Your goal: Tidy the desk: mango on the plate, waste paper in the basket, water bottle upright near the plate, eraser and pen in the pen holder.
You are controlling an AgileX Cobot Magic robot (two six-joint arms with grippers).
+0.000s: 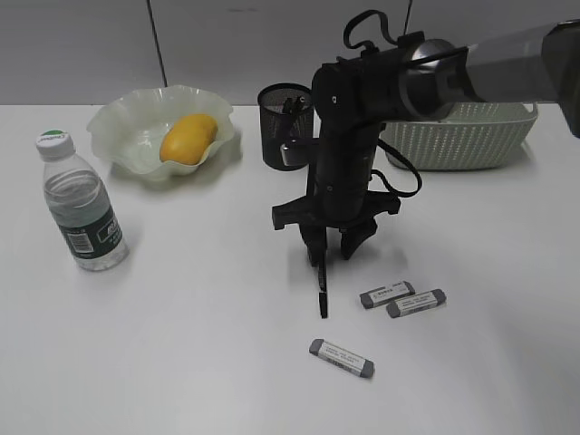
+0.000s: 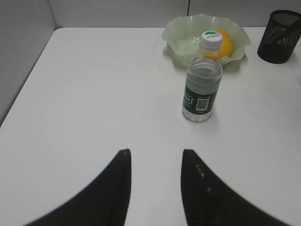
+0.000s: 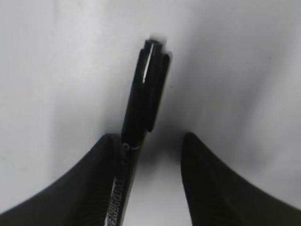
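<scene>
My right gripper points down at the desk, open, its fingers astride a black pen. In the right wrist view the pen lies against the left finger with a gap to the other, gripper open. Three grey erasers lie near the pen. The mango rests in the plate. The water bottle stands upright in front of the plate. My left gripper is open and empty, short of the bottle. No waste paper shows.
The black mesh pen holder stands behind my right arm, with something dark inside it. The pale green basket sits at the back right, partly hidden by the arm. The left wrist view shows the plate, mango and pen holder.
</scene>
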